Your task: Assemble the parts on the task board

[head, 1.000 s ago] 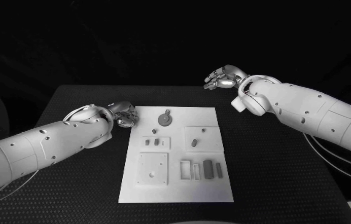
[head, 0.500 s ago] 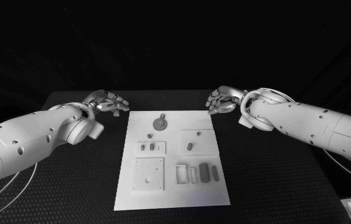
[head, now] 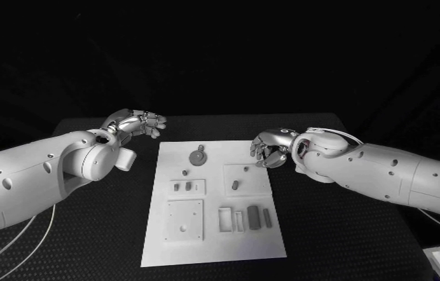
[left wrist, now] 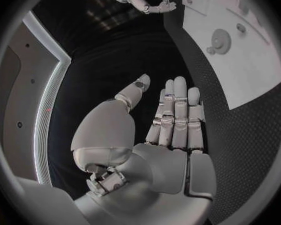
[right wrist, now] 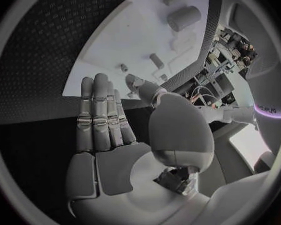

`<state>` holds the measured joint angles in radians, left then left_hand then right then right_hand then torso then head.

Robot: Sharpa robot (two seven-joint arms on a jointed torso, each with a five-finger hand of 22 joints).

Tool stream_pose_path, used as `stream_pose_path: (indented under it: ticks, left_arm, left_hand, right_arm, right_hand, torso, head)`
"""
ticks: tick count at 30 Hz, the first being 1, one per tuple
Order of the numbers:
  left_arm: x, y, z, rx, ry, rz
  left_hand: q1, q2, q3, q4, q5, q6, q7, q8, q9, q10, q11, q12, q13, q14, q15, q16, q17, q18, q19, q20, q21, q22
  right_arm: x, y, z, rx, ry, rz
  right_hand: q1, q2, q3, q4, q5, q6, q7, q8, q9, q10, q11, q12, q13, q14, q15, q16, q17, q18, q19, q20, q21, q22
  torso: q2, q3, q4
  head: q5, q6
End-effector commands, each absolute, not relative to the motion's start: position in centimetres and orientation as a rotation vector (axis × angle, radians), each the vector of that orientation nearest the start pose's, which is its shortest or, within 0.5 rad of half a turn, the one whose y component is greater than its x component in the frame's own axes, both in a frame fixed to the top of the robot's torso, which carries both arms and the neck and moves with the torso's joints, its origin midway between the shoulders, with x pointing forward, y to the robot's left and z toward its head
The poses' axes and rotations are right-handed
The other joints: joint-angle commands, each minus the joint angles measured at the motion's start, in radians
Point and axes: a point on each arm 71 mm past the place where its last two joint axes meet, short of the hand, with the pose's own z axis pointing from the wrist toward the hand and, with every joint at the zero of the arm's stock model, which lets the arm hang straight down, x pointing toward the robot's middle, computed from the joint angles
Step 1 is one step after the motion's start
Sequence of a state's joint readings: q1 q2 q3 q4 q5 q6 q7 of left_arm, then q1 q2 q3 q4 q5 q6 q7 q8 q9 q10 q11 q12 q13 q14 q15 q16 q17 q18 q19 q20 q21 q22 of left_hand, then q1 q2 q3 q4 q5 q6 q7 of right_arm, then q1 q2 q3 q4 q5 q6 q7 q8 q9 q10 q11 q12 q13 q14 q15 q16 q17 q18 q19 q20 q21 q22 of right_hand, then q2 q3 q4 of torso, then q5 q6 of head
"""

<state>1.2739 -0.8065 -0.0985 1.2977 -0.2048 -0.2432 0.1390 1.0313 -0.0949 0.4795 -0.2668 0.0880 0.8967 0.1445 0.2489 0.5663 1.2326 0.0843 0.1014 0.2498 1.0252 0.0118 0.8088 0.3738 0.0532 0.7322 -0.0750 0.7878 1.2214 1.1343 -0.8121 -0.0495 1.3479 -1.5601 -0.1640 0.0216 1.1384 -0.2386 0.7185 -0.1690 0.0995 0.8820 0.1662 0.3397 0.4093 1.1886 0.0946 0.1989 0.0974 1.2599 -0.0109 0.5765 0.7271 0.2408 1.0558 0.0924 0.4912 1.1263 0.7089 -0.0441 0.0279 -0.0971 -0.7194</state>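
Brightness: my head view is dim at the far side, black beyond my black textured table (head: 348, 230); the flat white rectangular task board (head: 213, 246) is the brightest surface.
Light source: from above, judging by the sheen along the tops of my white arms.
Shadows: faint ones beside the small grey parts (head: 253, 217) on the board.
Glare: soft highlights on my silver left hand (head: 137, 124) and silver right hand (head: 271, 147); a bright strip glows at the wrist circles' rim.
Distortion: in my wrist views the board's straight edges (left wrist: 240, 45) bend, and a dark frame rings each circle.
Focus: my palms look sharp; small parts are clear enough to make out.
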Motion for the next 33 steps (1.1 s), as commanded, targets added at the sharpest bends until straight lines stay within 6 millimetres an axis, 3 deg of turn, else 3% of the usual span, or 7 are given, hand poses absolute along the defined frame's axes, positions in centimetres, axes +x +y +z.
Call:
stream_pose_path:
  ticks: [1, 9, 11, 15, 18, 27, 33]
  left_arm:
    - [53.1, 25.1, -18.6, -1.064, 1.612, -1.264]
    - [53.0, 24.6, -18.6, -1.072, 1.613, -1.275]
    - [53.0, 24.5, -18.6, -1.071, 1.613, -1.277]
    - [53.0, 24.3, -18.6, -1.070, 1.614, -1.282]
    - [53.0, 24.1, -18.6, -1.069, 1.618, -1.289]
    - [52.8, 23.7, -18.6, -1.064, 1.626, -1.300]
    - [52.8, 23.7, -18.6, -1.066, 1.627, -1.299]
  left_hand:
    - [-0.007, 0.000, -0.005, -0.003, -0.005, -0.007, -0.001, 0.004, -0.002, -0.002, -0.001, -0.004, -0.002, 0.001, 0.009, -0.014, -0.002, -0.014, -0.006, -0.005, -0.009, -0.001]
    - [-0.008, 0.000, -0.007, -0.004, -0.005, -0.010, -0.004, 0.005, -0.003, -0.003, -0.004, -0.006, -0.005, -0.001, 0.017, -0.041, -0.003, -0.013, -0.012, 0.003, -0.020, -0.002]
    - [-0.008, 0.001, -0.007, -0.004, -0.005, -0.010, -0.003, 0.005, -0.003, -0.004, -0.003, -0.006, -0.006, -0.001, 0.017, -0.044, -0.003, -0.012, -0.012, 0.003, -0.021, -0.002]
    - [-0.009, 0.001, -0.007, -0.004, -0.004, -0.011, -0.001, 0.005, -0.004, -0.004, -0.002, -0.006, -0.006, 0.000, 0.018, -0.047, -0.003, -0.012, -0.013, 0.004, -0.022, -0.001]
    - [-0.010, 0.001, -0.008, -0.003, -0.004, -0.012, 0.001, 0.006, -0.004, -0.004, 0.000, -0.007, -0.007, 0.002, 0.018, -0.050, -0.002, -0.011, -0.012, 0.005, -0.023, -0.001]
    - [-0.012, 0.001, -0.009, -0.002, -0.004, -0.013, 0.004, 0.006, -0.005, -0.005, 0.005, -0.008, -0.008, 0.003, 0.019, -0.056, 0.000, -0.011, -0.013, 0.006, -0.026, 0.000]
    - [-0.015, 0.001, -0.011, 0.000, -0.004, -0.015, 0.009, 0.006, -0.006, -0.007, 0.009, -0.009, -0.009, 0.005, 0.020, -0.061, 0.001, -0.010, -0.013, 0.007, -0.028, 0.001]
  right_arm:
    - [48.9, -22.5, -24.3, -0.414, 1.798, 0.481]
    - [48.5, -20.7, -25.3, -0.456, 1.766, 0.468]
    - [48.5, -20.6, -25.6, -0.459, 1.757, 0.459]
    - [48.7, -20.4, -25.9, -0.464, 1.744, 0.444]
    - [48.8, -20.1, -26.2, -0.463, 1.736, 0.442]
    - [49.1, -20.0, -27.0, -0.468, 1.738, 0.422]
    - [49.0, -19.5, -27.4, -0.479, 1.748, 0.432]
  right_hand:
    - [0.005, -0.019, 0.017, 0.007, -0.019, 0.007, -0.004, 0.003, -0.004, 0.005, 0.003, -0.015, 0.000, 0.012, 0.000, 0.007, 0.011, 0.021, 0.013, -0.001, 0.008, 0.007]
    - [0.018, -0.043, 0.046, 0.025, -0.045, 0.013, -0.008, 0.001, -0.007, 0.012, 0.002, -0.038, 0.001, 0.028, -0.003, 0.021, 0.038, 0.021, 0.030, -0.010, 0.023, 0.022]
    - [0.020, -0.045, 0.049, 0.027, -0.046, 0.014, -0.008, 0.001, -0.008, 0.014, 0.002, -0.042, 0.001, 0.031, -0.003, 0.025, 0.043, 0.021, 0.033, -0.012, 0.025, 0.025]
    - [0.022, -0.051, 0.055, 0.029, -0.048, 0.016, -0.009, 0.002, -0.008, 0.014, 0.002, -0.045, 0.002, 0.030, -0.003, 0.027, 0.047, 0.021, 0.033, -0.013, 0.027, 0.028]
    - [0.022, -0.053, 0.059, 0.031, -0.049, 0.014, -0.010, 0.001, -0.009, 0.012, 0.003, -0.049, 0.001, 0.029, -0.002, 0.028, 0.050, 0.021, 0.033, -0.013, 0.028, 0.030]
    - [0.023, -0.056, 0.066, 0.033, -0.050, 0.012, -0.010, -0.001, -0.009, 0.011, 0.003, -0.055, 0.001, 0.029, -0.002, 0.030, 0.054, 0.021, 0.032, -0.014, 0.029, 0.032]
    - [0.022, -0.055, 0.073, 0.036, -0.050, 0.014, -0.010, 0.001, -0.009, 0.013, 0.003, -0.057, 0.001, 0.029, -0.002, 0.032, 0.058, 0.021, 0.034, -0.014, 0.030, 0.034]
  torso:
    - [-0.009, -0.0058, 0.0082]
    - [-0.013, -0.0112, 0.0106]
    - [-0.012, -0.0115, 0.0121]
    - [-0.010, -0.0081, 0.0127]
    - [-0.010, -0.0102, 0.0178]
    - [-0.008, -0.0133, 0.0195]
    - [-0.009, -0.0122, 0.0175]
  head:
    - [-0.007, -0.011]
    - [0.007, -0.014]
    - [0.011, -0.014]
    - [0.019, -0.012]
    - [0.026, -0.015]
    - [0.038, -0.018]
    - [0.044, -0.021]
